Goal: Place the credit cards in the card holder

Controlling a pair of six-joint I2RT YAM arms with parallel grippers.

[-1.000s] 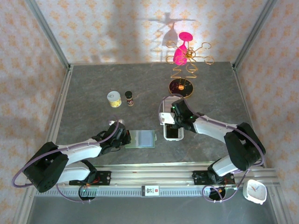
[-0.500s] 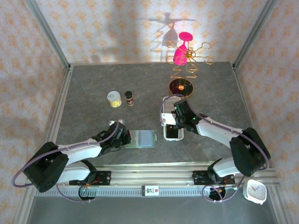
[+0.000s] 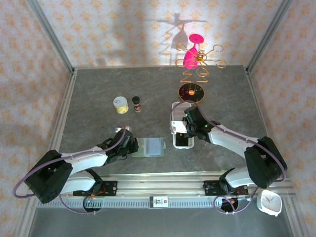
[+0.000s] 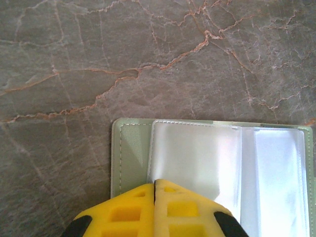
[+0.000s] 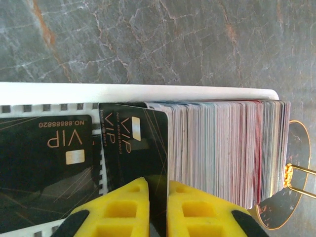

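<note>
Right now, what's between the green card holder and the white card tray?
Nothing: in the top view, only bare table separates the card holder from the white tray.

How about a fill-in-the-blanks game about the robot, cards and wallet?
The right gripper is closing on a thin black card with gold letters spelling ____.
The left gripper is shut on the sage-green folding wallet, which lies ____.
The long perforated tray holding the upright stack of cards is coloured ____.
Missing words: VIP, open, white.

An open sage-green folding wallet point(image 3: 149, 146) lies on the grey marble counter point(image 3: 94, 94), the left gripper point(image 3: 131, 146) at its edge.
</note>
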